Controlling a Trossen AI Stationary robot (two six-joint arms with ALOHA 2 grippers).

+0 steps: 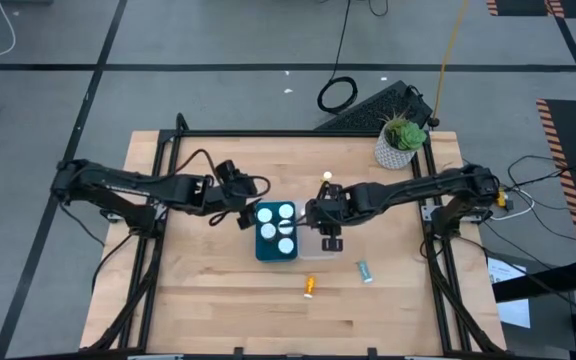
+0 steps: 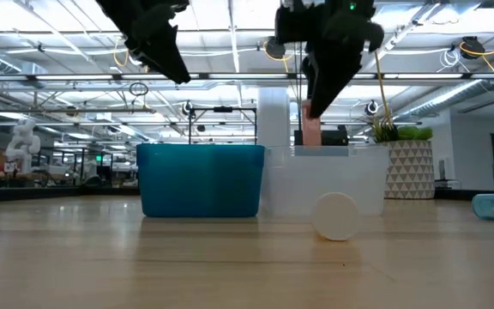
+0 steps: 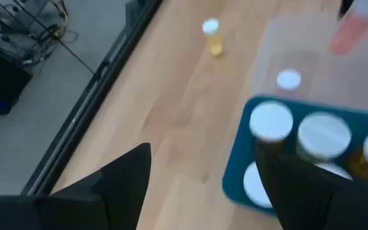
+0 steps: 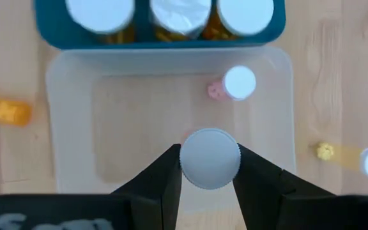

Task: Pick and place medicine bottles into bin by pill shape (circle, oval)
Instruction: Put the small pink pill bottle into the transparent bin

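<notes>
A teal bin [image 1: 268, 250] holds several white-capped medicine bottles [image 4: 182, 14]. Against its right side stands a clear bin [image 4: 75, 128] with one small pink bottle [image 4: 234, 84] inside. My right gripper [image 4: 209, 167] hangs above the clear bin, shut on a pink bottle with a white cap [image 2: 311, 130]. My left gripper [image 1: 246, 213] hovers open at the teal bin's left side, holding nothing. Loose bottles lie on the table: an amber one [image 1: 310, 287], a teal one [image 1: 366, 270] and a yellowish one [image 1: 327, 180]. My right gripper pinches the pink bottle at its white cap [image 4: 186, 160], one finger on each side. The fingers come from above and point down. The bottle hangs upright below them, its pink body [image 2: 310, 136] clear of the clear bin's rim.
A potted plant [image 1: 401, 140] stands at the table's far right corner. The near half of the table [image 1: 218, 310] is bare wood apart from the amber and teal bottles. The table has a black frame along its edges [image 1: 446, 280].
</notes>
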